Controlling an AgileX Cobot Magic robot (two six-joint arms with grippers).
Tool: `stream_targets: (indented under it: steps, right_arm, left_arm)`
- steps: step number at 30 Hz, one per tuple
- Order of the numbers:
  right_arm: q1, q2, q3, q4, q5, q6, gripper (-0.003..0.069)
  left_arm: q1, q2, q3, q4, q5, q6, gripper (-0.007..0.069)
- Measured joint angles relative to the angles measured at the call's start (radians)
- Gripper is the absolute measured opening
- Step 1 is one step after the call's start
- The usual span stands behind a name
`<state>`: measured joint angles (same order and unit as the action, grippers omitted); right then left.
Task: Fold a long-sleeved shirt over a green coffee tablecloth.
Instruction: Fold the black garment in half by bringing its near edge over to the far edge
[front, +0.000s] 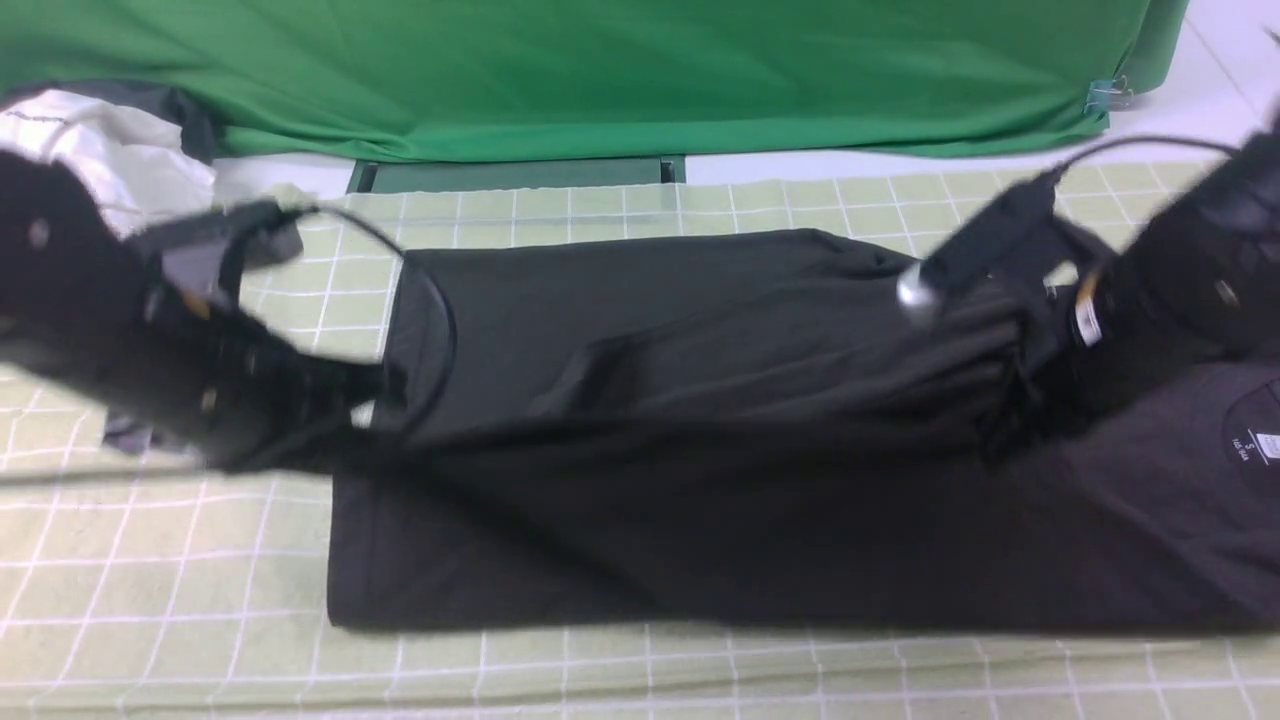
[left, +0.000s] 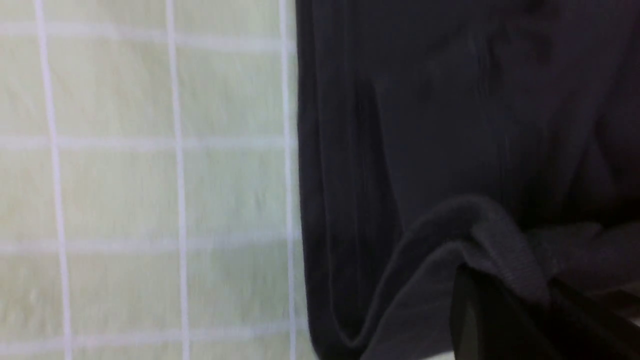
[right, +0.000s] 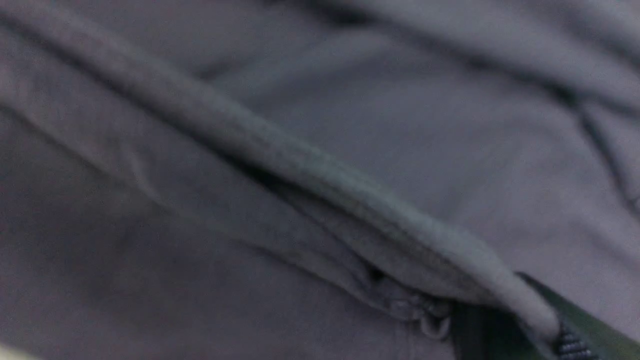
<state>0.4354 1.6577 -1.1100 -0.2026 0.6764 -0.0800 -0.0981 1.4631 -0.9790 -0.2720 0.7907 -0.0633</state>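
My left gripper (front: 368, 392) and right gripper (front: 1012, 412) each clamped a raised fold of the long-sleeved shirt (front: 700, 330) over the green coffee tablecloth (front: 150, 570).

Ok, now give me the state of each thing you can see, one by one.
Tablecloth: spread flat.
Shirt: lying on the tablecloth, one edge lifted and pulled taut.
Left gripper: shut on the shirt.
Right gripper: shut on the shirt.
Drape: hanging behind, clipped at one corner.
White garment: crumpled, far left.
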Motion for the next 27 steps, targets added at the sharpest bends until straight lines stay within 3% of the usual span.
stream_targets:
  steps: [10, 27]
  right_arm:
    - [-0.076, 0.235, -0.295, 0.014, -0.006, -0.007, 0.0017]
    - [-0.123, 0.566, -0.727, 0.029, 0.048, -0.006, 0.0017]
  left_arm:
    - [0.120, 0.256, -0.268, -0.097, -0.010, 0.071, 0.0027]
    - [0.130, 0.634, -0.702, -0.115, 0.040, 0.108, 0.0027]
